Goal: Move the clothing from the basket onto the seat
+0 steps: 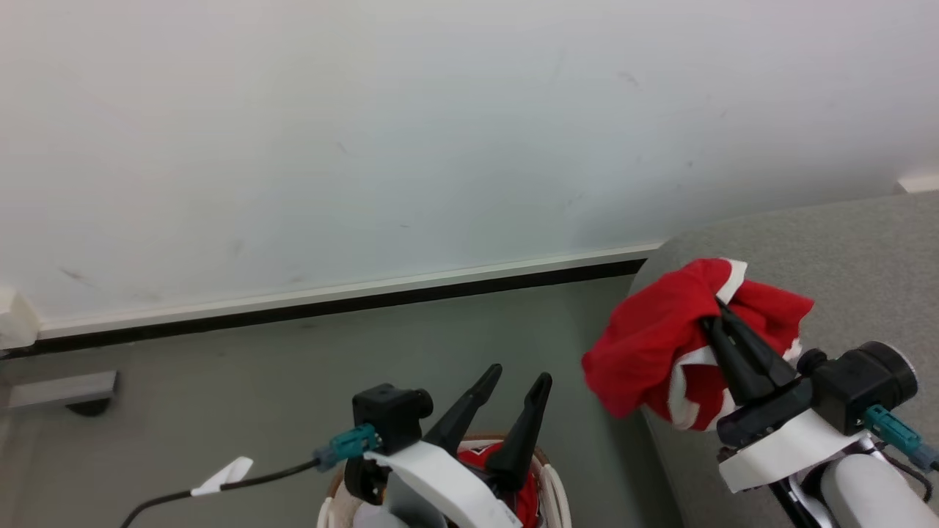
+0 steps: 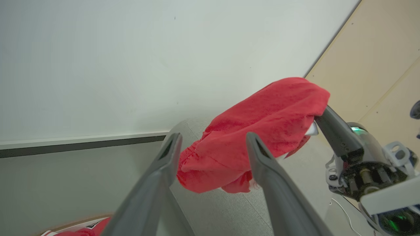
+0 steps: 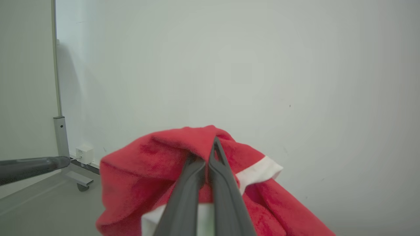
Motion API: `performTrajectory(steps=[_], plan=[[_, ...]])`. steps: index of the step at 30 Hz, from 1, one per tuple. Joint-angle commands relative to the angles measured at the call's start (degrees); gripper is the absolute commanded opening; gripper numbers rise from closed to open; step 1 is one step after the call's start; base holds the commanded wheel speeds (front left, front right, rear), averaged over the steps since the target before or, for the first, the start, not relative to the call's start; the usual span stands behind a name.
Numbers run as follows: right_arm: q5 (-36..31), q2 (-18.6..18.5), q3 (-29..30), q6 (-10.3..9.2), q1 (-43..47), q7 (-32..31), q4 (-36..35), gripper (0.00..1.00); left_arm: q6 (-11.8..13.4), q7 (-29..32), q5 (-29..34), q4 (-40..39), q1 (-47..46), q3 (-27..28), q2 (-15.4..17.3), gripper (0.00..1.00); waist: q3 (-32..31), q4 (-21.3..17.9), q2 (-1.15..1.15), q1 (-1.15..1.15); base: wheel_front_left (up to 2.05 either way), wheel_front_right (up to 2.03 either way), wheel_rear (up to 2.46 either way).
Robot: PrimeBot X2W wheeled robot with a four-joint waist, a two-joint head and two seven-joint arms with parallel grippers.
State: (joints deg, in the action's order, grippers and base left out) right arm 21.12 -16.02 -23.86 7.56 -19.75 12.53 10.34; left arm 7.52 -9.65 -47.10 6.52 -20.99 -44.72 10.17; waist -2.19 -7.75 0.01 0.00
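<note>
A pale wall (image 1: 367,147) filled the far side, with a white and dark baseboard along its foot, and a grey-green floor (image 1: 257,367) ran below it. The seat (image 1: 843,242), light grey and rounded at its left end, took up the right side. The clothing (image 1: 653,337), bright red with white trim, hung bunched over the seat's left edge and partly out over the floor; whether it touched the upholstery could not be told. The basket (image 1: 555,490) sat at the near edge, left of the seat, with its brown rim and a white handle showing and more red fabric (image 1: 480,451) inside it. The right gripper (image 1: 715,314) had its two dark fingers pinched together on a fold of the clothing near the top of the bundle. The left gripper (image 1: 521,372) hung above the basket with its fingers spread apart and nothing between them. A dark cable with a white tag (image 1: 224,475) trailed off to the near left.
</note>
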Motion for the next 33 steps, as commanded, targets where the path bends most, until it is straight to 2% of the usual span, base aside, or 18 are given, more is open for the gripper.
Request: performTrajectory(steps=[1,12,20,23,27,33], plan=[[0.2,-1.2,1.1,-0.14,0.5,-0.6,-1.2,0.00,-0.4,-0.5,0.8,0.2,0.1,-0.3,-0.1,1.00,0.7,-2.3,-0.01,0.00,0.00,0.00,0.00],[1.1,-6.4,10.2,-0.14,2.9,-4.3,-8.2,0.00,-1.4,-1.5,3.2,2.0,-2.2,-2.7,-1.5,1.00,2.4,-11.5,-0.01,0.00,0.00,0.00,0.00],[2.3,-7.0,14.3,-0.14,5.7,-6.1,-11.0,0.00,-1.9,-1.1,5.2,1.4,-3.8,-4.7,-2.1,1.00,4.4,-14.5,-0.01,0.00,0.00,0.00,0.00],[3.1,-6.5,16.0,-0.13,5.7,-6.2,-11.4,0.00,-1.9,-0.3,6.2,0.6,-5.2,-5.4,-2.2,1.00,6.8,-14.5,-0.01,0.00,0.00,0.00,0.00],[3.8,-5.6,19.7,-0.13,3.1,-5.5,-10.4,0.00,-2.2,1.8,8.1,-0.7,-9.0,-6.8,-2.0,1.00,13.1,-13.0,-0.01,0.00,0.00,0.00,0.00],[3.2,-4.9,26.5,-0.14,-6.9,-5.0,-5.2,0.00,-4.1,5.6,12.0,-2.3,-17.6,-8.3,-1.2,1.00,25.3,-9.2,-0.01,0.00,0.00,0.00,0.00]])
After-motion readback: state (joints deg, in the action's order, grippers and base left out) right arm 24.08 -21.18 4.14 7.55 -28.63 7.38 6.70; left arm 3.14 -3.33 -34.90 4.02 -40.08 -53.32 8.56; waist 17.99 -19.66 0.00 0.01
